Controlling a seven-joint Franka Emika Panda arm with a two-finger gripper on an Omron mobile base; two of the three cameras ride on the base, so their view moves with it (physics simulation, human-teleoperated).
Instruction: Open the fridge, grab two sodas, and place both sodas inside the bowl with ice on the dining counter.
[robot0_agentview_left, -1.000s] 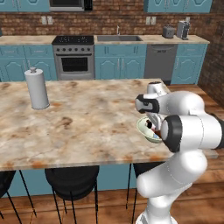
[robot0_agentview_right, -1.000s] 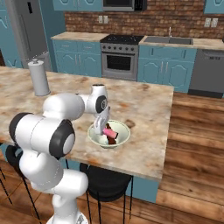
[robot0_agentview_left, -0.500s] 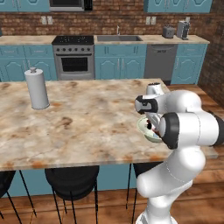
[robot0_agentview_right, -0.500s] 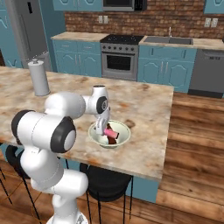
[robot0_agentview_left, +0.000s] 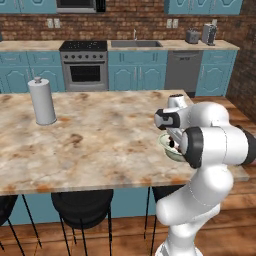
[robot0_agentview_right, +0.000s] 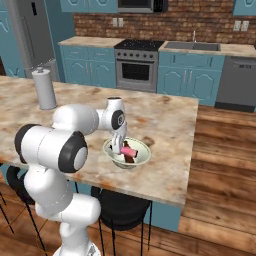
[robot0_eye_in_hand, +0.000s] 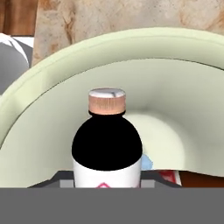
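Note:
My gripper (robot0_agentview_right: 119, 146) reaches down into the pale green bowl (robot0_agentview_right: 143, 156) near the dining counter's (robot0_agentview_right: 165, 117) right front corner. It is shut on the pink soda (robot0_agentview_right: 128, 149), which lies tilted inside the bowl. In the hand view this soda (robot0_eye_in_hand: 107, 144) shows a dark neck and a copper cap against the bowl's wall (robot0_eye_in_hand: 175, 83). A dark reddish-brown soda (robot0_agentview_right: 132, 159) lies in the bowl beside it. From the left base view my own arm hides most of the bowl (robot0_agentview_left: 167, 146). The grey fridge (robot0_agentview_right: 27, 37) stands at the far left, its door shut.
A white paper towel roll (robot0_agentview_left: 42, 102) stands on the counter's (robot0_agentview_left: 100, 140) left part. Black stools (robot0_agentview_left: 82, 202) sit under the near edge. Teal cabinets, a stove (robot0_agentview_left: 84, 65) and a sink line the back wall. Wooden floor lies to the right of the counter.

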